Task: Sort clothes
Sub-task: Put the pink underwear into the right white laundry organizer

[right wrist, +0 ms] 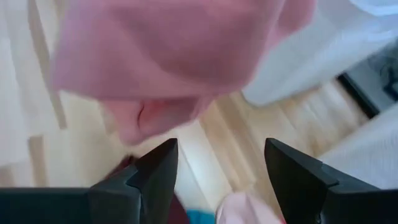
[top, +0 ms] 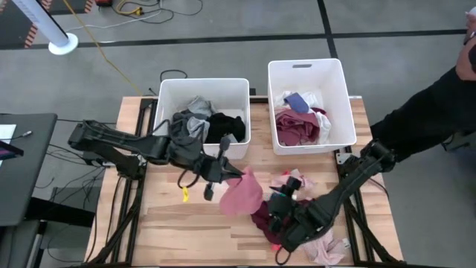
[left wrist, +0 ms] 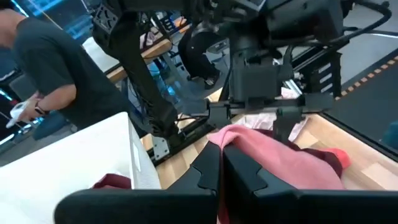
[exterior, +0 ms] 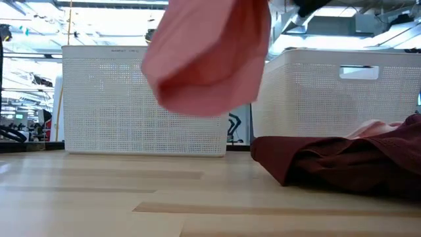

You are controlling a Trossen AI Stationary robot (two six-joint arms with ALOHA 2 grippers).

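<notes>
My left gripper [top: 227, 173] is shut on a pink garment [top: 244, 195] just in front of the left white bin [top: 167, 93]. The low view shows the garment [exterior: 207, 59] hanging clear of the table. My right gripper [top: 281, 205] is open, and its fingers [right wrist: 158, 171] stand apart just short of the pink garment [right wrist: 168, 50], touching nothing. Below it, a maroon garment [exterior: 342, 161] and light pink pieces [top: 323, 246] lie on the table. The left bin holds grey and black clothes [top: 204, 126]. The right bin [top: 343, 89] holds maroon, blue and white ones [top: 299, 119]. My left gripper pinches the pink garment at its upper edge [left wrist: 239, 140] between its two shut fingers. It comes from the table's left, slanting down. One layer or several, I cannot tell. The garment hangs slack below the fingers, lifted clear of the table.
Bare wood [top: 178, 223] lies at the front left of the table. A small yellow item [top: 184, 195] lies near the left gripper. A person stands beyond the table's right side [top: 439, 97]. A dark desk [top: 26, 164] stands to the left.
</notes>
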